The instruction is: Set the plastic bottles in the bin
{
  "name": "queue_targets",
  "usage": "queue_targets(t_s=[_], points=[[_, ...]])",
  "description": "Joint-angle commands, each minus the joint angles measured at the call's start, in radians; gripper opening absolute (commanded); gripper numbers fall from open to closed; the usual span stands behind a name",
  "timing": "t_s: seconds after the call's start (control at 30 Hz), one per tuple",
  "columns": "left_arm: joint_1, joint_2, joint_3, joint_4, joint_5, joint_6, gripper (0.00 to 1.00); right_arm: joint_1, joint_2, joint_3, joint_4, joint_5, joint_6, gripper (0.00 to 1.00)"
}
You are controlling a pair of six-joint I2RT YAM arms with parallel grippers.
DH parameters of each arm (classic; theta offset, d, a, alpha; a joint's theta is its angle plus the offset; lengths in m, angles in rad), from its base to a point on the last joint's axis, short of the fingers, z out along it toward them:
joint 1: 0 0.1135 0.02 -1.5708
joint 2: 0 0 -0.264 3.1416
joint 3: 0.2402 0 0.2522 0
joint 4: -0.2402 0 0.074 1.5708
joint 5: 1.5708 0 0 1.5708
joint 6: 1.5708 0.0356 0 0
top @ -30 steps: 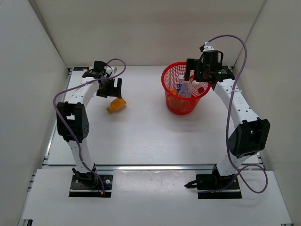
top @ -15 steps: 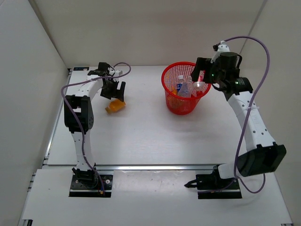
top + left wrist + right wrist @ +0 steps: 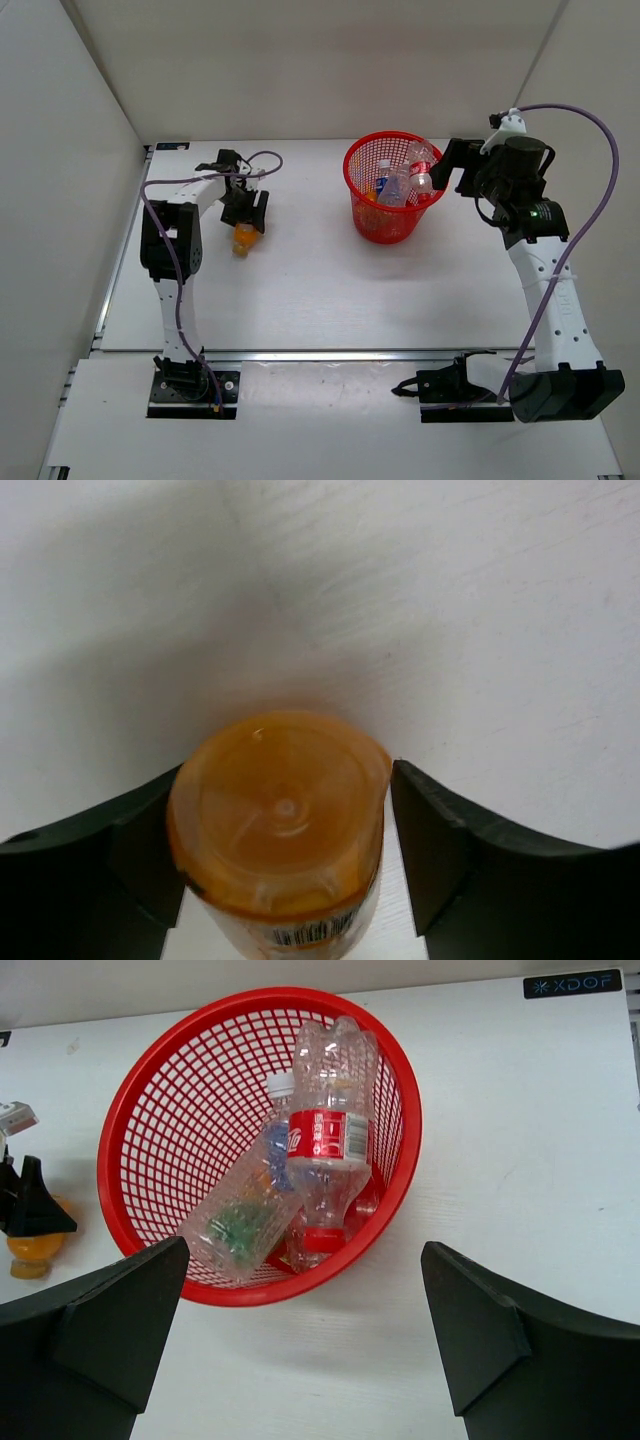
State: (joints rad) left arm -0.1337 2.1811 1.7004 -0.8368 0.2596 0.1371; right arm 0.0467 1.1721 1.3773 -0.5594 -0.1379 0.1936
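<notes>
On the white bench, the left gripper has its dark fingers pressed against both sides of a small orange plastic bottle, which lies left of the bin with its round base facing the wrist. Well to the right stands the round red mesh basket, holding a clear bottle with a red label and a clear white-capped bottle leaning together. The right gripper hangs beside the basket's right rim, its fingers spread wide and holding nothing.
</notes>
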Motion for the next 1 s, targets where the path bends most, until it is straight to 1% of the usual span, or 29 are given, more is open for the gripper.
queue_targets(t_s=[0.0, 0.1, 0.13, 0.27, 0.33, 0.37, 0.43, 0.53, 0.6, 0.63, 0.67, 0.77, 0.83, 0.87, 0.9, 0.97], points=[[-0.003, -0.13, -0.134, 0.054, -0.014, -0.062, 0.8, -0.019, -0.058, -0.041, 0.03, -0.009, 0.02, 0.99], [-0.003, -0.204, -0.264, 0.131, -0.043, -0.094, 0.91, -0.021, -0.087, -0.083, 0.03, 0.001, 0.021, 1.0], [-0.012, -0.208, -0.286, 0.14, -0.065, -0.096, 0.97, -0.022, -0.089, -0.087, 0.027, 0.007, 0.02, 0.99], [-0.014, -0.236, -0.323, 0.145, -0.108, -0.125, 0.99, -0.021, -0.12, -0.116, 0.021, 0.017, 0.024, 0.99], [-0.007, -0.242, -0.349, 0.189, -0.103, -0.125, 0.98, -0.018, -0.138, -0.135, 0.029, 0.005, 0.024, 0.99], [-0.017, -0.239, -0.346, 0.194, -0.118, -0.151, 0.99, -0.021, -0.152, -0.15, 0.033, 0.006, 0.03, 0.99], [-0.02, -0.202, -0.312, 0.205, -0.111, -0.159, 0.97, -0.015, -0.166, -0.162, 0.027, -0.008, 0.032, 1.0], [-0.027, -0.14, -0.224, 0.173, -0.106, -0.168, 0.9, -0.018, -0.178, -0.172, -0.01, -0.003, 0.037, 0.99], [-0.049, -0.112, -0.167, 0.14, -0.1, -0.169, 0.8, -0.022, -0.193, -0.172, -0.026, 0.02, 0.038, 0.99], [-0.04, -0.11, -0.145, 0.118, -0.103, -0.171, 0.71, -0.018, -0.204, -0.173, -0.034, 0.026, 0.04, 0.99], [-0.056, -0.115, -0.148, 0.116, -0.099, -0.174, 0.62, -0.022, -0.216, -0.173, -0.046, 0.044, 0.027, 0.99], [-0.063, -0.211, -0.197, 0.16, -0.109, -0.218, 0.51, -0.027, -0.25, -0.172, -0.071, 0.115, 0.021, 0.99], [-0.082, -0.251, -0.187, 0.162, -0.158, -0.249, 0.49, -0.045, -0.279, -0.181, -0.082, 0.138, 0.017, 0.99], [-0.086, -0.273, -0.183, 0.157, -0.184, -0.298, 0.47, -0.045, -0.284, -0.198, -0.083, 0.135, 0.02, 0.99], [-0.092, -0.282, -0.141, 0.142, -0.195, -0.321, 0.45, -0.045, -0.296, -0.199, -0.08, 0.168, 0.02, 0.99], [-0.099, -0.309, -0.081, 0.139, -0.157, -0.398, 0.45, -0.082, -0.311, -0.236, -0.082, 0.172, 0.02, 1.0]])
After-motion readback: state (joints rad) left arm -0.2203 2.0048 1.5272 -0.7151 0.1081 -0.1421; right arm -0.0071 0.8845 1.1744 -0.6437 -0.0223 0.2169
